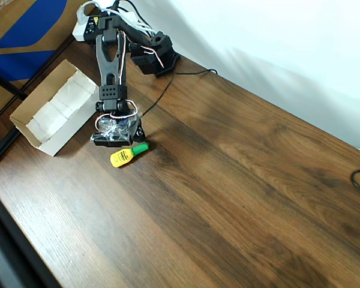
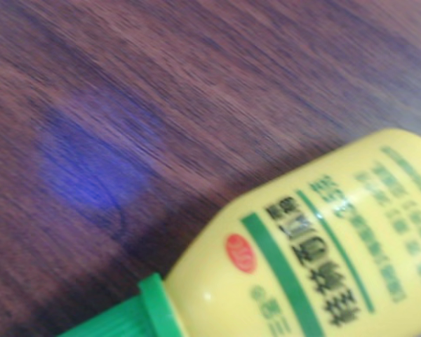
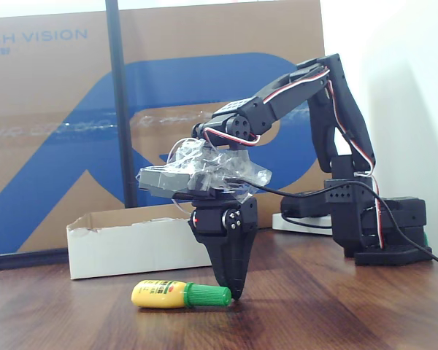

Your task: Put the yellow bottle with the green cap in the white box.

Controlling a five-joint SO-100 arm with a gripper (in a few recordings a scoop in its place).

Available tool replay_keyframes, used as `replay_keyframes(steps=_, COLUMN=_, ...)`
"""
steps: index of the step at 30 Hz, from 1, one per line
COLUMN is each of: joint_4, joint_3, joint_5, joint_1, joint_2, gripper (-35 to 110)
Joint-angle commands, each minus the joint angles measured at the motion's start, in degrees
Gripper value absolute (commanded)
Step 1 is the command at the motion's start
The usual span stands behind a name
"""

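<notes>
The yellow bottle with the green cap (image 1: 123,156) lies on its side on the brown wooden table, cap toward the upper right in the overhead view. In the fixed view the bottle (image 3: 164,293) lies with its cap to the right, and my gripper (image 3: 233,292) points down at a tilt with its tips at the table just behind the cap. The jaws look shut with nothing between them. From overhead the gripper (image 1: 138,137) sits right above the cap. The wrist view holds a blurred close-up of the bottle (image 2: 323,260). The white box (image 1: 33,129) stands left of the gripper, a short way from the bottle.
The arm's base (image 1: 159,54) stands at the table's back, and a thin black cable (image 1: 168,90) runs from it across the wood. A large cardboard panel (image 3: 58,109) with blue print rises behind the box (image 3: 131,251). Open tabletop stretches right and forward.
</notes>
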Motion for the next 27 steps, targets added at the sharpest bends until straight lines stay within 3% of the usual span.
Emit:
replay_keyframes(steps=1, joint_4=1.0, joint_3=-1.1, joint_5=-0.1, joint_1=-0.7, joint_2=3.5, gripper=0)
replay_keyframes(steps=20, joint_4=2.0, joint_3=-1.7, joint_5=0.4, joint_1=0.4, joint_2=4.5, gripper=1)
replay_keyframes(steps=27, joint_4=1.9, joint_3=-4.8, joint_5=-0.1, joint_1=5.0, joint_2=6.0, gripper=13)
